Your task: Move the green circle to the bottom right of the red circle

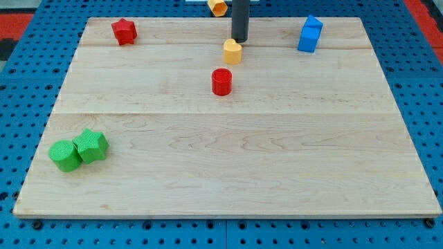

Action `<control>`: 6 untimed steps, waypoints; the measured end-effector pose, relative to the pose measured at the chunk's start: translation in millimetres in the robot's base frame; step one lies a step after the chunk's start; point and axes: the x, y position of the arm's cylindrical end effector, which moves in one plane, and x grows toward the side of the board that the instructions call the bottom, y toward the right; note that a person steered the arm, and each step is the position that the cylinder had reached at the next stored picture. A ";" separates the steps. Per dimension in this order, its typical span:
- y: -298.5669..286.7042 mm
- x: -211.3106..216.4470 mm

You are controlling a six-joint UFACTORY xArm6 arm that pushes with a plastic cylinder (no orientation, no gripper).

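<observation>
The green circle (65,155) lies near the view's bottom left of the wooden board (228,159), touching a green star (91,146) on its right. The red circle (221,81) stands upright near the board's top middle. My tip (239,40) is at the view's top middle, just above and right of a yellow heart (232,51), which sits just above the red circle. The tip is far from the green circle.
A red star (124,31) is at the top left. A blue block (310,34) is at the top right. An orange block (217,6) shows partly at the top edge. Blue pegboard (21,90) surrounds the board.
</observation>
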 end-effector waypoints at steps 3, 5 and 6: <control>1.6 15.5; 47.0 -22.5; 34.6 39.5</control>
